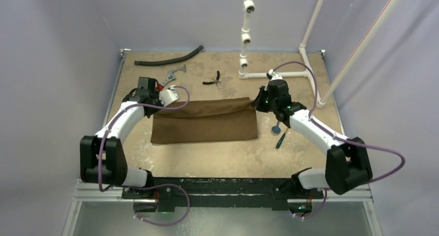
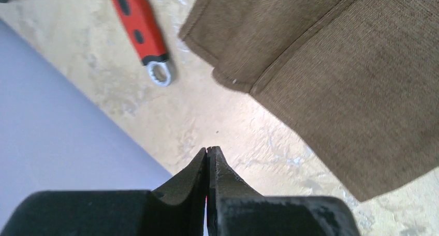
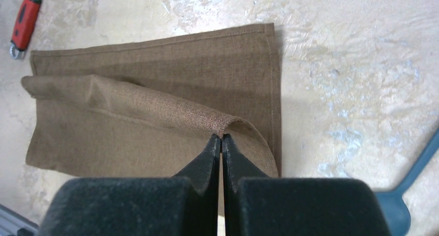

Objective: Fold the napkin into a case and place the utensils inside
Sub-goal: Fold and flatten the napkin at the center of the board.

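Observation:
The dark-brown napkin [image 1: 204, 123] lies in the middle of the table, a fold in it raised at the right end. My right gripper [image 3: 221, 136] is shut on that raised fold, which stands up as a ridge of napkin [image 3: 155, 104] running leftward. My left gripper [image 2: 208, 150] is shut with nothing between its fingers, a short way off the napkin's corner [image 2: 228, 78] and over bare table. From above, the left gripper [image 1: 170, 99] is at the napkin's far left corner and the right gripper [image 1: 256, 104] at its far right. The utensils, a blue spoon [image 1: 277, 128] and a dark thin piece [image 1: 280, 141], lie right of the napkin.
A red-handled wrench [image 2: 135, 24] lies just beyond the napkin's far left corner. Black pliers [image 1: 213, 80] and a black hose [image 1: 168, 58] rest further back. A white pipe frame [image 1: 246, 38] stands at the back right. Walls close in both sides.

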{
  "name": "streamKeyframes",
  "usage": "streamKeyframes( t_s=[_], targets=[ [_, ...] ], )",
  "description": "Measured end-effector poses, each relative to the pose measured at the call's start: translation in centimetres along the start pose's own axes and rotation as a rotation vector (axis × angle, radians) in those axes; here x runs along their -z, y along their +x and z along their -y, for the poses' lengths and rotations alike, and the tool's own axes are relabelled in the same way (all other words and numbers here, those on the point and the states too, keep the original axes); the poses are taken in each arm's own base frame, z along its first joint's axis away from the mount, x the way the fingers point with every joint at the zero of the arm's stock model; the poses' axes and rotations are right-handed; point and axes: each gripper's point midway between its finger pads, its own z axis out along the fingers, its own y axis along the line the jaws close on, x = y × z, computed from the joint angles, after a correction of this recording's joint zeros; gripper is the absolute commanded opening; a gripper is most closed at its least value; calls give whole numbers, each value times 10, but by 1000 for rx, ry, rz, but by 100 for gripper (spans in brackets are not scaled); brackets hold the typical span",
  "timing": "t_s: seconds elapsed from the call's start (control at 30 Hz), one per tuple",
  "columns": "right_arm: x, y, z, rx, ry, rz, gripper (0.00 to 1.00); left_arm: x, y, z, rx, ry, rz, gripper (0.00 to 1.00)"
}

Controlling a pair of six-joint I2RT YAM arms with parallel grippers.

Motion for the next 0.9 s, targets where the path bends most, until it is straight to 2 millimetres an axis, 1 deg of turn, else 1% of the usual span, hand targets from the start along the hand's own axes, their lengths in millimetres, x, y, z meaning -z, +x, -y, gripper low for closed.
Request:
streamKeyframes(
  t_s=[0.07, 0.13, 0.17, 0.23, 0.3, 0.37, 0.47, 0.53, 0.57, 0.63, 0.67, 0.73, 0.9],
  targets=[
    [10, 1, -1, 0, -10, 4, 0, 16, -5, -7, 3, -18, 27, 1],
    [23, 4, -3, 1, -29, 6, 0, 30, -12, -12, 2, -35, 65, 10],
    [27, 5, -4, 1, -35, 9, 0, 34, -14, -12, -2, -38, 83, 15],
    [32, 7, -4, 1, -42, 11, 0, 35, -18, -8, -10, -27, 118, 20],
    [29, 10, -3, 0, -40, 0, 0, 25, -19, 4, -23, -2, 130, 20],
    [23, 17, 0, -4, -33, -31, 0, 11, -18, 18, -39, 35, 119, 20],
    [13, 28, 6, -9, -12, -74, 0, -17, -19, 38, -68, 101, 89, 20],
    [9, 32, 9, -11, -2, -91, 0, -30, -19, 44, -75, 122, 76, 24],
    [7, 33, 9, -10, 0, -94, 0, -34, -19, 44, -74, 122, 74, 27],
    [7, 34, 10, -11, 0, -96, 0, -39, -21, 40, -71, 106, 73, 28],
    [6, 34, 9, -10, -1, -95, 0, -39, -22, 38, -66, 94, 77, 28],
    [6, 34, 9, -11, -3, -95, 0, -40, -25, 30, -60, 58, 87, 33],
    [5, 35, 10, -10, -4, -94, 0, -42, -25, 21, -61, 7, 80, 37]
  ],
)
